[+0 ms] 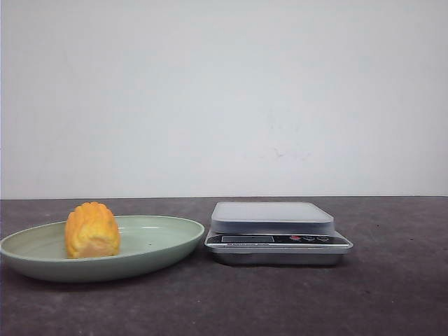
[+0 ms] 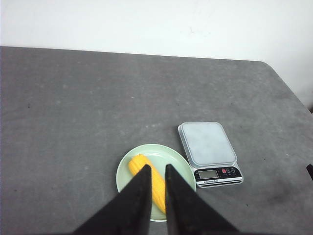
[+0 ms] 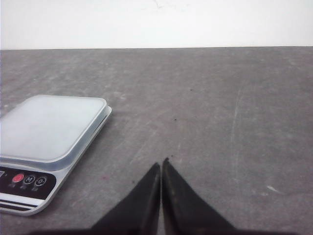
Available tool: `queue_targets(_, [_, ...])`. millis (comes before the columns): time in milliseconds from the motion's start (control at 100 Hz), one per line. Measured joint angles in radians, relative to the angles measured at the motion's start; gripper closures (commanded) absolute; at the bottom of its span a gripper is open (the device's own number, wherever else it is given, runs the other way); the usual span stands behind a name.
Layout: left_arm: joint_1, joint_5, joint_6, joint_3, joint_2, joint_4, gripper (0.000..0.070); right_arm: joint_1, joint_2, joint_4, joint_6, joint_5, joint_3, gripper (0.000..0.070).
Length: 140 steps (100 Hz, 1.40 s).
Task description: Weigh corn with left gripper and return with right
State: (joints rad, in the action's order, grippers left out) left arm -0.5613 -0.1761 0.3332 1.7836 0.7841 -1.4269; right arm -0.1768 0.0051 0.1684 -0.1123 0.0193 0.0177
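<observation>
The corn, a yellow-orange cob, lies in a pale green plate at the left of the table. In the left wrist view the corn lies on the plate, ahead of and below my left gripper. That gripper hangs well above it, its black fingers a narrow gap apart and empty. My right gripper is shut and empty, over bare table to the right of the scale. Neither gripper shows in the front view.
A silver kitchen scale with a pale platform stands just right of the plate, nearly touching it; its platform carries nothing. The dark grey table ends at a white wall behind.
</observation>
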Motion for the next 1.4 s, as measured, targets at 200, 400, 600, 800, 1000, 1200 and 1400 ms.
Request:
queue_targets(200, [0.0,0.0,0.0,0.0,0.0,0.0,0.07,0.0,0.0,0.0,0.0,0.0,0.0,0.07])
queue_targets(400, [0.0,0.0,0.0,0.0,0.0,0.0,0.07,0.0,0.0,0.0,0.0,0.0,0.0,0.07])
queue_targets(600, [0.0,0.0,0.0,0.0,0.0,0.0,0.07,0.0,0.0,0.0,0.0,0.0,0.0,0.07])
queue_targets(800, [0.0,0.0,0.0,0.0,0.0,0.0,0.07,0.0,0.0,0.0,0.0,0.0,0.0,0.07])
queue_targets(1000, [0.036,-0.029,-0.004,-0.004,0.007,0.001,0.07,0.0,0.0,0.0,0.0,0.0,0.0,0.07])
queue_targets(1200, [0.208,0.146,-0.017,-0.23,-0.068,0.239,0.07,0.0,0.0,0.0,0.0,0.0,0.0,0.07])
queue_targets(1400, [0.442,0.474,-0.058,-0.676,-0.303,0.715,0.07,0.0,0.0,0.0,0.0,0.0,0.0,0.07])
